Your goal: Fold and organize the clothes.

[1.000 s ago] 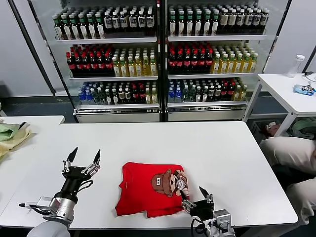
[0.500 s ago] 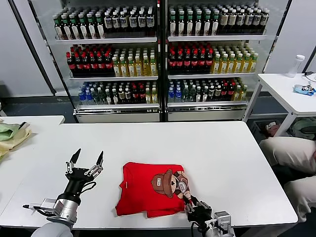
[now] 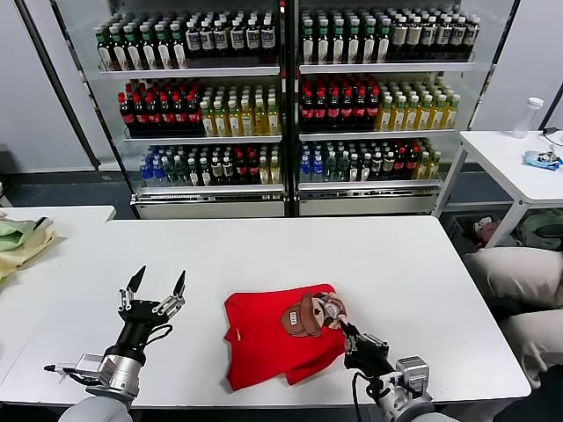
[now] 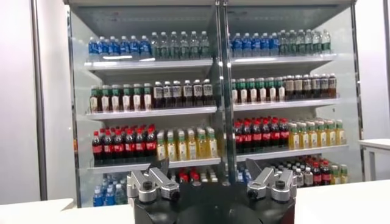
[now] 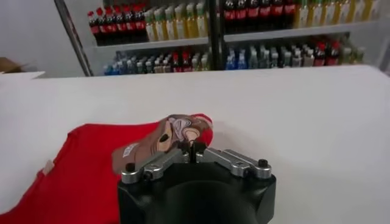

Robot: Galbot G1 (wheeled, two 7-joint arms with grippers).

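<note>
Head view: red shirt (image 3: 277,338) lies folded and mostly flat on the white surface (image 3: 264,255), lower centre of frame, print side up. Right gripper (image 3: 352,338) at lower right, jaws pinched shut on the shirt's right edge by the cartoon print, edge lifted. Left gripper (image 3: 156,288) at lower left, above the surface, jaws wide, holding nothing, well apart from the shirt. Left wrist view: left gripper (image 4: 213,182) jaws spread, drinks shelves (image 4: 213,109) behind. Right wrist view: right gripper (image 5: 192,148) jaws closed on shirt (image 5: 85,176) fabric at centre frame.
</note>
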